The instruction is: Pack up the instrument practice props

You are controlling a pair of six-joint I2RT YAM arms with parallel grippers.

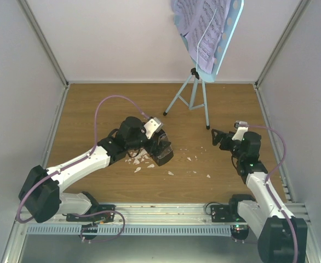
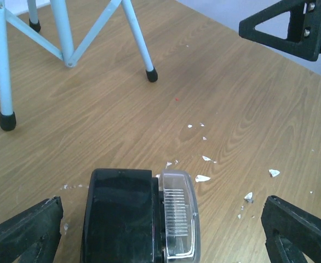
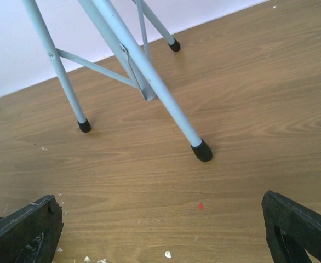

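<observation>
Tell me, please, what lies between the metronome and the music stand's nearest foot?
Between metronome and music stand foot: wood tabletop with a few white crumbs and a tiny red speck, shown in the left wrist view.

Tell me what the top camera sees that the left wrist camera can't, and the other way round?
Only the top camera shows the music pages resting on the stand's blue desk, and the left arm's white forearm. Only the left wrist camera shows the ridged clear cover on the metronome and a tiny red speck. Both show the stand's legs, the metronome, the white crumbs and the wooden table.
</observation>
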